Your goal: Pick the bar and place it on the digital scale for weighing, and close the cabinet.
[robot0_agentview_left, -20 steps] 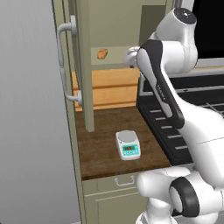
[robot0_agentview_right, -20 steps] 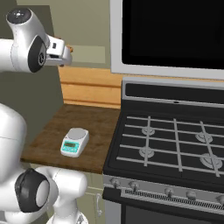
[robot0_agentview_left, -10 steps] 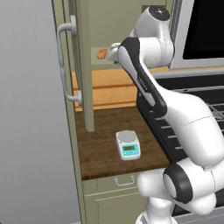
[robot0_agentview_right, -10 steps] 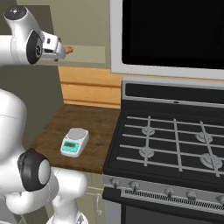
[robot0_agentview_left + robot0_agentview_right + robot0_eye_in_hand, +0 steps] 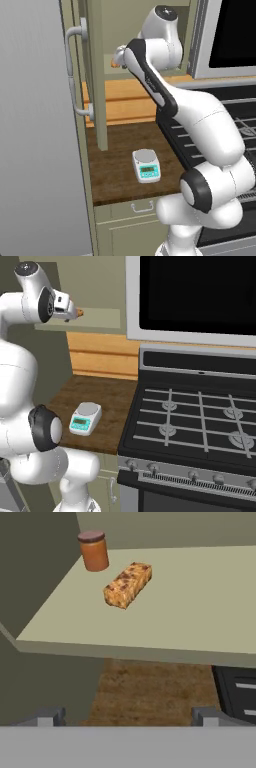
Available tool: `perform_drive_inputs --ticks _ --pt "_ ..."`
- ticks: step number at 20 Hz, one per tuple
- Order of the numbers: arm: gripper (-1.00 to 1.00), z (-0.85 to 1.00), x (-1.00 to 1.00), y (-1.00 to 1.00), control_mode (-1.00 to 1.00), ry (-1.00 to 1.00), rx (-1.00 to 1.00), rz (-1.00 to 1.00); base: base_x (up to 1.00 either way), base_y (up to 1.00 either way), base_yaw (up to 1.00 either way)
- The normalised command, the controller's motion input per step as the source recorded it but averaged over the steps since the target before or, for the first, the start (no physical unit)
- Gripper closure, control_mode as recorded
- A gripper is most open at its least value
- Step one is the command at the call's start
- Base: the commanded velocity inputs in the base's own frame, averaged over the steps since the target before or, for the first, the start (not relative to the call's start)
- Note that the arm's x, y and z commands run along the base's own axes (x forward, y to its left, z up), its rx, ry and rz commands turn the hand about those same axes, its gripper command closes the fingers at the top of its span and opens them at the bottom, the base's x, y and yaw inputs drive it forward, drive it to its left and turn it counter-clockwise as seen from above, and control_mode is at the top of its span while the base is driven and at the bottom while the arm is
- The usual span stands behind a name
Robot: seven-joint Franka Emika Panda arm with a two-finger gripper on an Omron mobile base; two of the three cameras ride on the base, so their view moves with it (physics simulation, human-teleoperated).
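Bar: the bar (image 5: 128, 584) lies flat on the pale cabinet shelf (image 5: 200, 612), turned a bit sideways. Nothing touches it.

Jar: a small brown jar (image 5: 93, 550) stands upright just beside the bar, nearer the back corner of the shelf.

Gripper: the gripper (image 5: 127, 717) is up by the front edge of the shelf. Its 2 finger tips sit wide apart with nothing between them, so it is spread and holds nothing. The bar is ahead of it, not yet between the tips.

Arm: in the right base view the hand (image 5: 65, 306) points into the cabinet at shelf height.

Scale: the digital scale (image 5: 145, 165) sits on the brown wooden counter (image 5: 115, 150), below the shelf. Its round plate is bare.

Cabinet: the cabinet (image 5: 92, 75) is open. Its green door swings out toward the camera, with the grey handle (image 5: 75, 75) on its outer side.

Done so far: none of the 3 jobs is done, I think. The bar is not picked, the scale is bare, the door is open.

Left to do: reach in, close on the bar, carry it down to the scale plate, let go, then push the door shut.

Hard to see: in the left base view the arm hides most of the shelf, so the little brown bit by the hand is probably the bar, but I cannot be sure.
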Motion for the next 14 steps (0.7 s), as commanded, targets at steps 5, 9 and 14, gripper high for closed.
perform_drive_inputs --ticks 5,9,14 --pt "-1.0 -0.02 0.5 0.24 -1.0 0.01 0.0 0.0 0.0 0.0 0.0" --pt "-1.0 -0.05 0.53 0.06 -1.0 0.03 0.0 0.0 0.0 0.0 0.0" --pt "-1.0 -0.04 0.42 0.12 -1.0 0.0 0.0 0.0 0.0 0.0 0.0"
